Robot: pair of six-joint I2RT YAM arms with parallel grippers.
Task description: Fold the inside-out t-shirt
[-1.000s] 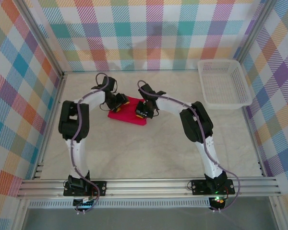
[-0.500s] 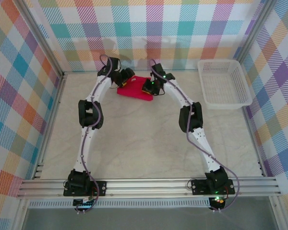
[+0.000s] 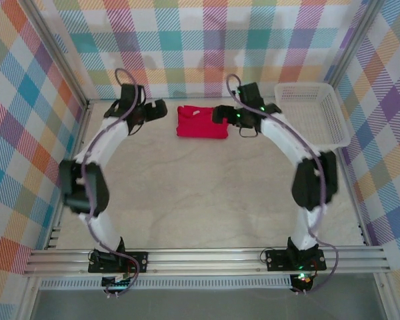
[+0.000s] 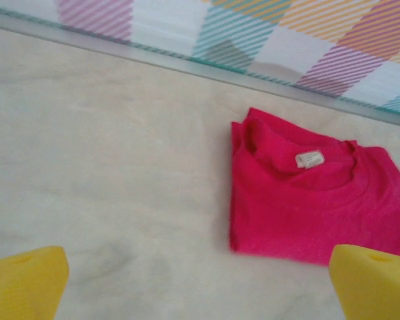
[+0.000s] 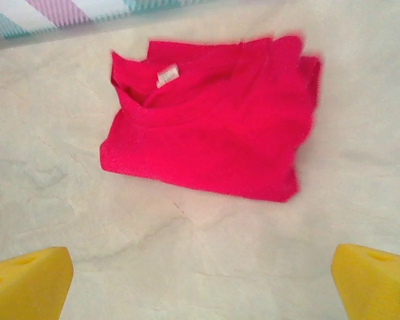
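Red t-shirt [image 3: 201, 123] lies folded between left jaws and right jaws, both gaping wide, touching neither.

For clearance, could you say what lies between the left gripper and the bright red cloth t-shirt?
Bare pale marbled tabletop, as the top external view shows.

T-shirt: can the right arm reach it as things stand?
Probably yes. The right gripper hangs open high above the folded t-shirt, with only air between them and nothing in the way.
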